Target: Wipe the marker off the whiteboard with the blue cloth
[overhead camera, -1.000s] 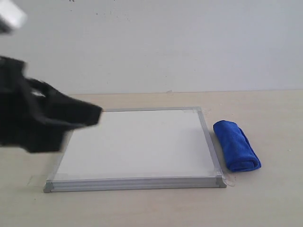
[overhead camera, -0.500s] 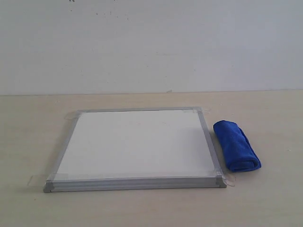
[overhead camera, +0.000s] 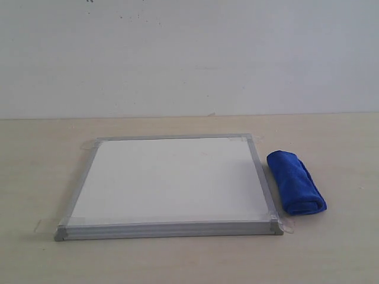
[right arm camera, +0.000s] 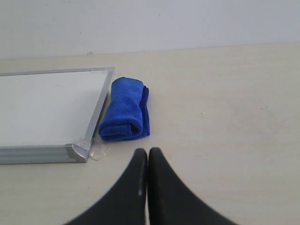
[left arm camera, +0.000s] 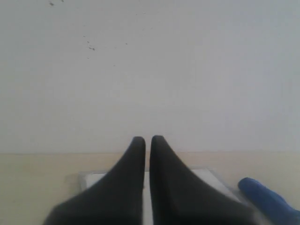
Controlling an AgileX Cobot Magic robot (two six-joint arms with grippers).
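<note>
The whiteboard [overhead camera: 172,177] lies flat on the table, silver-framed, with clear tape at its corners. Its white surface looks plain; the marker does not show in any view. The blue cloth [overhead camera: 295,182], a rolled bundle, rests on the table just off the board's right edge. Neither gripper appears in the exterior view. In the left wrist view my left gripper [left arm camera: 147,139] is shut and empty, above the whiteboard [left arm camera: 206,177] with the blue cloth [left arm camera: 269,201] off to one side. My right gripper [right arm camera: 148,152] is shut and empty, a short way from the blue cloth [right arm camera: 124,110] and the whiteboard [right arm camera: 47,108] corner.
The beige table [overhead camera: 331,248] extends around the board on all sides. A pale wall [overhead camera: 189,53] stands close behind it. A flap of clear tape [right arm camera: 98,151] sticks out from the board's near corner beside the cloth.
A second ago the left arm was a dark blur over the board's left side in the exterior view; it has since withdrawn out of that view. Board and cloth have not moved.
</note>
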